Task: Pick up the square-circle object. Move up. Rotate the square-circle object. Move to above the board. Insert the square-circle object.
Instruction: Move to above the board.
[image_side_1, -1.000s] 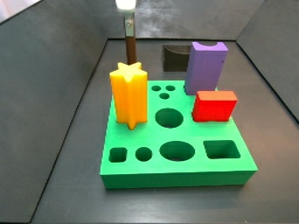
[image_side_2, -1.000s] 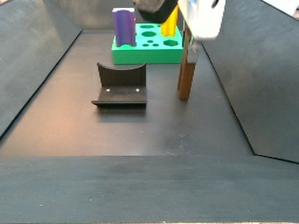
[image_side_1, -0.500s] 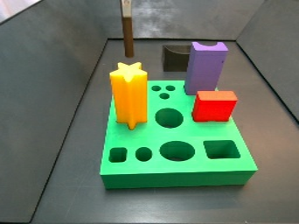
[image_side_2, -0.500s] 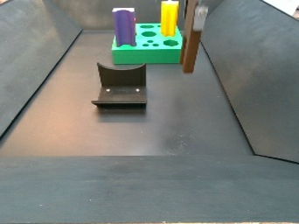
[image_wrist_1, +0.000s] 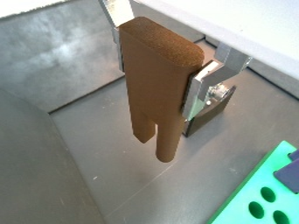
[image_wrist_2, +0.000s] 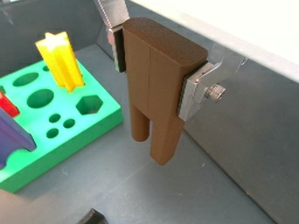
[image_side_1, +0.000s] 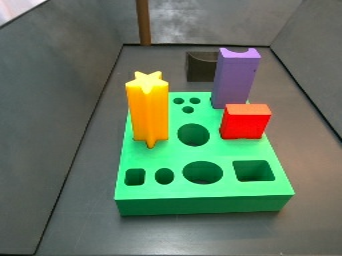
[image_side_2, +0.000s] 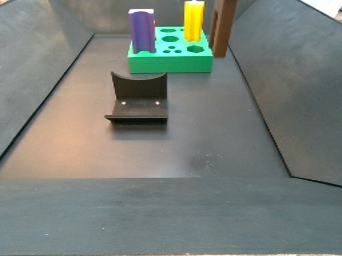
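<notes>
Square-circle object (image_wrist_1: 159, 83) hangs upright in the air with its two peg legs pointing down, clear of the floor, its blocky upper body clamped between the silver fingers (image_wrist_1: 205, 86) of the gripper (image_wrist_2: 155, 61). In both side views only its lower part shows at the top edge (image_side_1: 143, 22), behind the far side of the board (image_side_1: 201, 175) in one and at the board's right edge in the other. On the board stand a yellow star prism (image_side_1: 147, 108), a purple block (image_side_1: 237, 74) and a red cube (image_side_1: 246, 120); the fixture (image_side_2: 136, 98) sits on the floor well apart.
</notes>
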